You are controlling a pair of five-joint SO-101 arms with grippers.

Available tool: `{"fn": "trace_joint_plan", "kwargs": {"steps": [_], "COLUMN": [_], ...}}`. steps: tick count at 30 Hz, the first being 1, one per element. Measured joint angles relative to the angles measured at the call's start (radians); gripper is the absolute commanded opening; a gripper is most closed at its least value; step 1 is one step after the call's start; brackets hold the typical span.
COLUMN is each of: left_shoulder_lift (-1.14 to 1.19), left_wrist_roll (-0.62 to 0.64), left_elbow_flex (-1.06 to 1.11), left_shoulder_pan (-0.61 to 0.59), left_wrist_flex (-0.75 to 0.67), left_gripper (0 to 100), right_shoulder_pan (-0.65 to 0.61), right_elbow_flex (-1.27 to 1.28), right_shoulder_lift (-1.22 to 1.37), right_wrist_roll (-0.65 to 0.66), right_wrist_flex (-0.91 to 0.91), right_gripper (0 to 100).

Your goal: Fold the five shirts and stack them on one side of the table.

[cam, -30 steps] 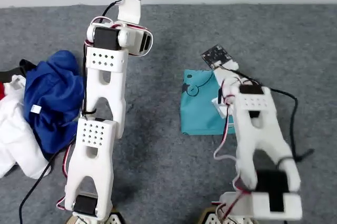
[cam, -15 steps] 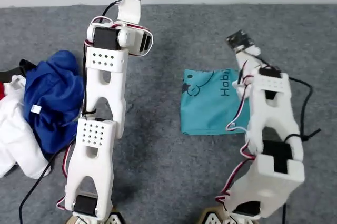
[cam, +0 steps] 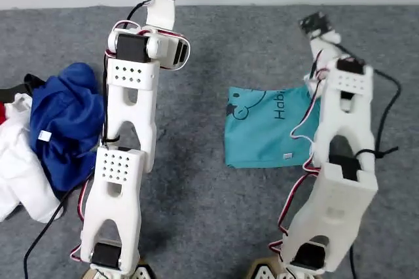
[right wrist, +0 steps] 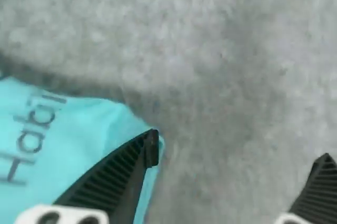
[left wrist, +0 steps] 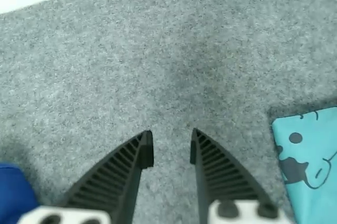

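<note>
The right gripper was pulled off the folded teal shirt, jaws spread wide. The left gripper is only slightly open. The blue shirt should be fetched next.

1. 2 white arms side by side over the grey table, left arm and right arm both stretched toward the far edge
2. Teal shirt folded flat between them, its right edge hidden under the right arm
3. Crumpled blue shirt just beside the left arm, heaped partly over a white shirt at the table's left side
</note>
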Motion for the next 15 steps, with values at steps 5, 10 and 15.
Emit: {"fn": "trace_joint_plan", "kwargs": {"steps": [5, 10, 15], "left_shoulder_lift": [0.0, 0.0, 0.0], "left_wrist_roll": [0.0, 0.0, 0.0], "left_elbow_flex": [0.0, 0.0, 0.0], "left_shoulder_pan": [0.0, 0.0, 0.0], "left_wrist_flex": [0.0, 0.0, 0.0], "left_gripper": [12, 12, 12], "right_shoulder_pan": [0.035, 0.034, 0.034], "right_elbow_flex": [-0.157, -0.189, -0.19], "right_shoulder_lift": [-0.035, -0.069, -0.032], "right_wrist_roll": [0.0, -0.069, -0.222], "right_wrist_flex": [0.308, 0.608, 0.672], "right_gripper": [43.9, 43.9, 43.9]}}
